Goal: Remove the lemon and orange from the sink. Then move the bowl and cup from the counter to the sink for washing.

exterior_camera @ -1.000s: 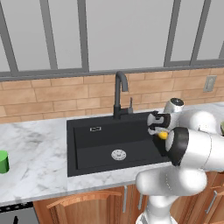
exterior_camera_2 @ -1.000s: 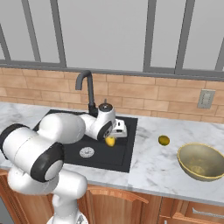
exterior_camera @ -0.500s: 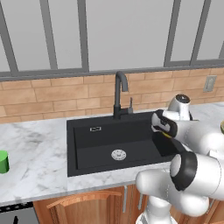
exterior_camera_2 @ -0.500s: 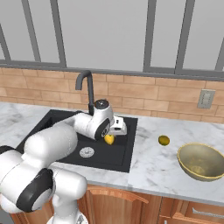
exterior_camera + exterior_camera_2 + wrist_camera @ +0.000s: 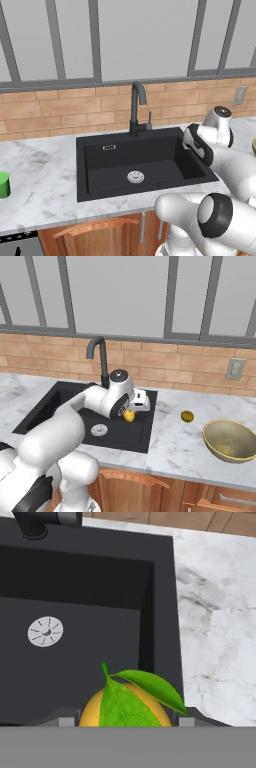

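A: Where is the orange (image 5: 125, 707)?
B: In the hand view it sits right at the bottom edge, between the two finger tips, with a green leaf (image 5: 131, 699) lying over its top. Its lower half is cut off there. In the right base view a yellow-orange fruit shows just under the gripper (image 5: 131, 412), above the right part of the sink (image 5: 47, 401).

A: So the claw is clamped on it?
B: The fingers stand on either side of the orange and the fruit hangs off the basin floor, so it is held between them. The finger pads themselves are mostly hidden by the fruit and the frame edge.

A: And the lemon (image 5: 187, 416)?
B: It lies on the marble counter (image 5: 175, 441), between the sink and the bowl (image 5: 231, 440). It looks dull and small, so its shape is hard to judge.

A: The cup (image 5: 4, 185)?
B: At the far left edge of the left base view, partly cut off. In that view the arm's own gripper covers the fruit.

A: The drain (image 5: 45, 631)?
B: Bare, left of the fruit.
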